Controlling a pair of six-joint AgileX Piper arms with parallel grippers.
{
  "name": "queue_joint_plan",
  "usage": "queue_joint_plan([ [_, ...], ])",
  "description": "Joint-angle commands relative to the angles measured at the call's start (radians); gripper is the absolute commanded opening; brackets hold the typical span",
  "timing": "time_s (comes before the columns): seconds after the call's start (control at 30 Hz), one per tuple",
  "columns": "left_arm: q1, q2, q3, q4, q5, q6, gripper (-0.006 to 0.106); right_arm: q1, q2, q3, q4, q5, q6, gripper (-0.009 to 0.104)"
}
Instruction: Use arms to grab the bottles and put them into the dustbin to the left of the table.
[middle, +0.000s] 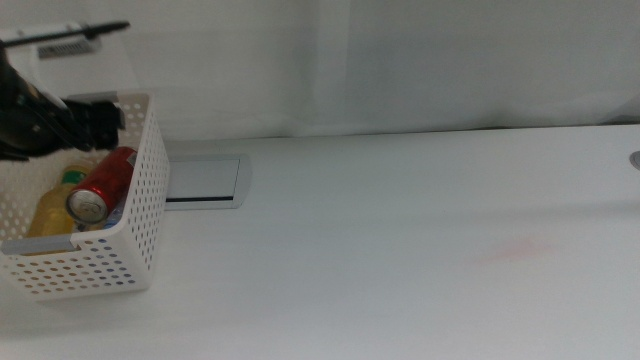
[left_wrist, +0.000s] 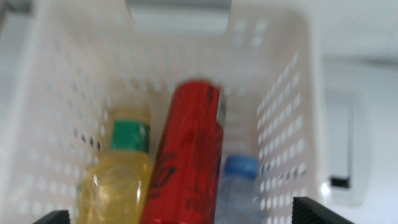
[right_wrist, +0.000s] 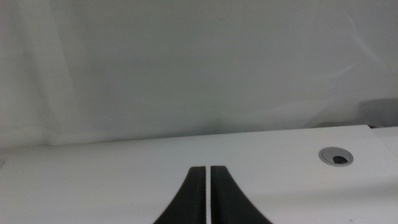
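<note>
Presently, at upper left of the frame, the left gripper (middle: 100, 118) hangs spread over the dustbin (middle: 120, 245) containing yellow bottle (left_wrist: 121, 177), red can (left_wrist: 186, 158) and water bottle (left_wrist: 239, 186); right gripper (right_wrist: 208, 186) pressed together.

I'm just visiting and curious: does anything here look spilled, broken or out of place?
Nothing stands out. The red drink can, yellow-liquid bottle and blue-capped water bottle lie inside the white perforated dustbin, the left gripper open above.
</note>
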Motion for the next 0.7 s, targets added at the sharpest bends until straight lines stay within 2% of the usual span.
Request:
queue_joint_plan([
  [0.0, -0.001, -0.073, -0.007, -0.009, -0.017, -0.010, 0.093, -0.010, -0.002, 0.005, -0.016, -0.022, -0.004, -0.003],
  [0.43, -0.001, -0.581, 0.003, -0.009, -0.008, 0.020, 0.093, -0.010, -0.002, 0.005, -0.018, -0.026, -0.004, -0.003],
  [0.67, -0.001, -0.919, 0.191, -0.026, -0.120, 0.125, 0.093, -0.010, -0.002, 0.005, -0.018, -0.026, -0.004, -0.003],
])
